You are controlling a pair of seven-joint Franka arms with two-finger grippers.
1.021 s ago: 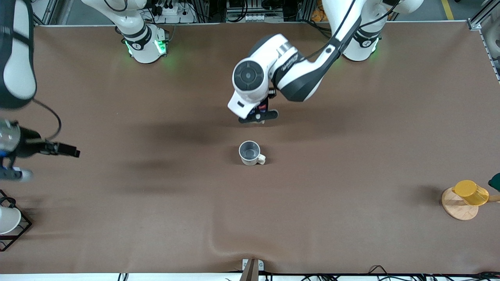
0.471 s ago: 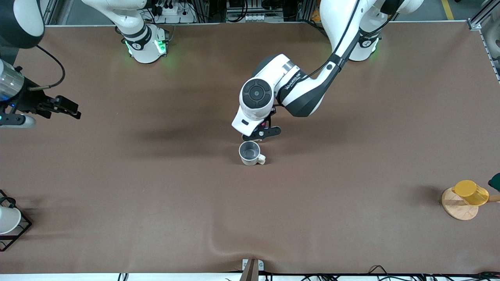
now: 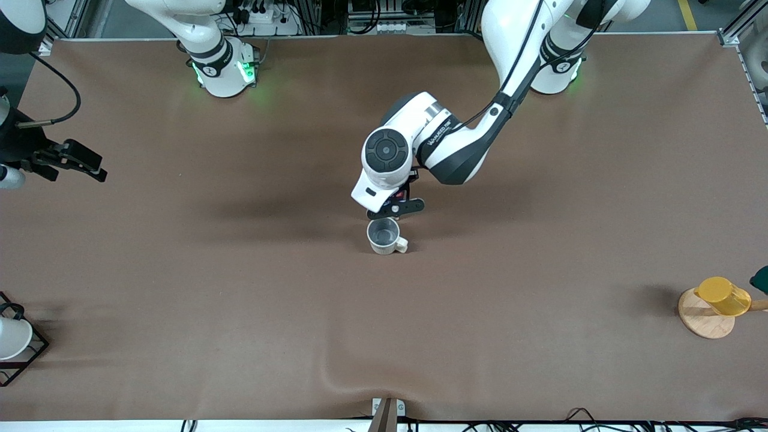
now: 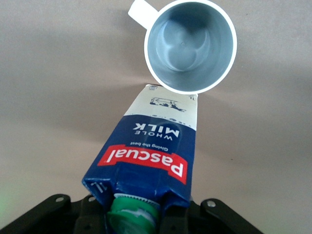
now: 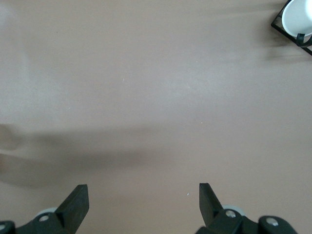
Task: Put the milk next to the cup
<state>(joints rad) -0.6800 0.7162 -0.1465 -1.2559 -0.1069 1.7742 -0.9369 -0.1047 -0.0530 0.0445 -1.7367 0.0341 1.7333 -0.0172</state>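
The cream-white cup (image 3: pixel 384 235) with a grey inside stands on the brown table near its middle; it also shows in the left wrist view (image 4: pixel 191 46). My left gripper (image 3: pixel 397 207) is shut on the dark blue milk carton (image 4: pixel 148 156), gripping it at the top by its green cap (image 4: pixel 134 214). The carton hangs upright, its pale lower end right beside the cup's rim, on the side toward the robots' bases. In the front view the carton (image 3: pixel 401 195) is mostly hidden under the wrist. My right gripper (image 3: pixel 84 163) is open and empty above the right arm's end of the table.
A plain white cup in a black wire frame (image 3: pixel 13 339) stands at the right arm's end near the front camera; it also shows in the right wrist view (image 5: pixel 297 19). A translucent yellow cup (image 3: pixel 723 296) hangs on a wooden mug stand with a round base at the left arm's end.
My left gripper has lowered the milk and moved it a little, to right beside the cup, then shifted slightly. My right gripper has moved toward the bases along the table's end.
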